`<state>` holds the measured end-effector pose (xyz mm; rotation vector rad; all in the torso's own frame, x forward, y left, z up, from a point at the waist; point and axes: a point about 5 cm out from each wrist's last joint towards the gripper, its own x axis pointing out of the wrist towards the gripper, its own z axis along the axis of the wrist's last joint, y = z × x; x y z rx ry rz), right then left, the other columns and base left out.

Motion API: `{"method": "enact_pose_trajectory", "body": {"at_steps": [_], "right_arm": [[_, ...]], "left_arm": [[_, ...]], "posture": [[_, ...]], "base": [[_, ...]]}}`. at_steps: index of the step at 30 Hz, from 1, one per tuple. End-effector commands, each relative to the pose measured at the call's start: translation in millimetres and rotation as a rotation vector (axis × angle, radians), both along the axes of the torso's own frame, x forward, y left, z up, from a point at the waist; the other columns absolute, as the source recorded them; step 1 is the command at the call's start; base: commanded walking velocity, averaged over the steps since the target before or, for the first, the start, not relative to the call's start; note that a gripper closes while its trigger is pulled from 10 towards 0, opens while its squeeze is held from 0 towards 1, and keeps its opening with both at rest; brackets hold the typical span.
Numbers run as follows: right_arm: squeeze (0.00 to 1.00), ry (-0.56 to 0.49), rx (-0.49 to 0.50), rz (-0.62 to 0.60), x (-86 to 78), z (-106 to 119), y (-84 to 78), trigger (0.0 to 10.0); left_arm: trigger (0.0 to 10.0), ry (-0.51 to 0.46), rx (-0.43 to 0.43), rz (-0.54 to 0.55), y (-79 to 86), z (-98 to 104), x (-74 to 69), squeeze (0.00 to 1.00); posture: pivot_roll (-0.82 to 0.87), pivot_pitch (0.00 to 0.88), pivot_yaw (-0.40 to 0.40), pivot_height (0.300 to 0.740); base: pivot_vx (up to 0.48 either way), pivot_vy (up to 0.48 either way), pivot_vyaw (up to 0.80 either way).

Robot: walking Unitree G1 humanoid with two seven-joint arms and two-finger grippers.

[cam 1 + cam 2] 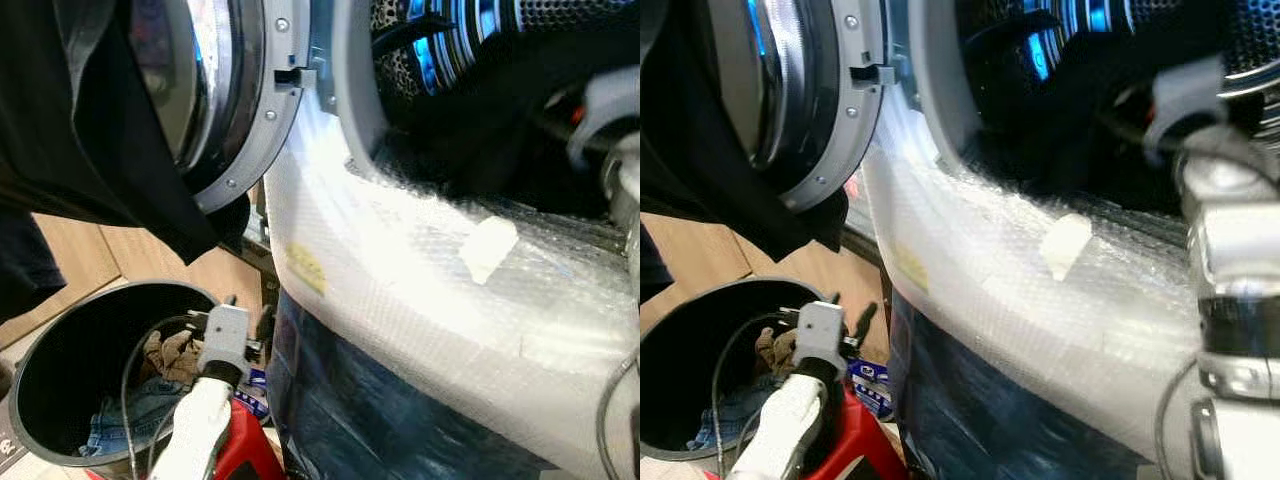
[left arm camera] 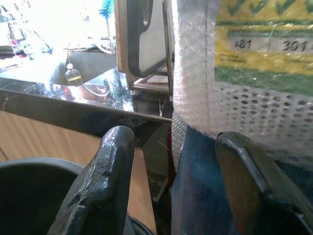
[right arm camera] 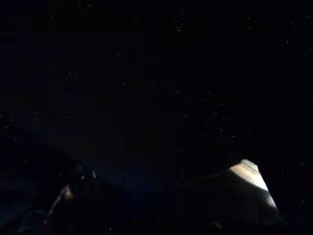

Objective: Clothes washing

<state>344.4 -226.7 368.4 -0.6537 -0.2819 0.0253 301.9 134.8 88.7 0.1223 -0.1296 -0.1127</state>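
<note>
The washing machine (image 1: 420, 300) is wrapped in bubble wrap, and its round door (image 1: 255, 110) stands open to the left. A black garment (image 1: 90, 130) hangs over the door. Dark laundry (image 1: 480, 140) lies inside the drum (image 1: 470, 40). My right arm (image 1: 1185, 100) reaches into the drum mouth, where its gripper is lost in the dark. My left gripper (image 2: 173, 137) is low beside the machine's front, above a black bucket (image 1: 30, 360), open with nothing between its fingers. The bucket holds jeans (image 1: 130, 410) and a brown cloth (image 1: 170, 355).
A red object (image 1: 245, 445) sits under my left arm next to the bucket. Wooden panelling (image 1: 90, 260) runs behind the bucket. A yellow label (image 1: 305, 268) and a white tape patch (image 1: 488, 247) mark the machine's front.
</note>
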Motion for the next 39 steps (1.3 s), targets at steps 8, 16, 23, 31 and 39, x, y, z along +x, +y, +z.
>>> {"method": "enact_pose_trajectory", "body": {"at_steps": [8, 16, 23, 31, 39], "right_arm": [[0.00, -0.180, -0.218, 0.081, -24.2, 11.4, 27.8, 10.0], [0.00, -0.497, -0.395, -0.018, -52.2, 44.4, 41.3, 10.0], [0.00, -0.602, -0.767, -0.171, -48.6, 41.0, 43.3, 10.0], [0.00, -0.777, -1.121, -0.370, -46.1, 46.7, 39.5, 10.0], [0.00, -0.936, -1.288, -0.578, -57.5, 54.9, 25.7, 10.0]], "left_arm": [[10.0, -0.001, 0.005, -0.030, -6.8, 2.1, 1.2, 0.00], [10.0, -0.003, 0.000, -0.022, -6.0, 3.4, 2.1, 0.00], [10.0, -0.009, -0.009, -0.019, -7.3, 6.0, 2.7, 0.00], [10.0, -0.015, -0.006, -0.009, -4.3, 7.8, 3.2, 0.00], [10.0, -0.016, -0.009, -0.014, -5.9, 8.3, 2.6, 0.00]], "posture": [[-0.05, 0.000, -0.059, 0.740], [-0.05, 0.000, -0.061, 0.740], [-0.05, 0.018, -0.064, 0.740], [-0.05, 0.024, -0.069, 0.740], [-0.05, 0.030, -0.065, 0.740]], "base": [[0.000, 0.000, 0.00], [0.000, 0.000, 0.00], [0.000, 0.000, 0.00], [0.000, 0.000, 0.00], [0.000, 0.000, 0.00]]}}
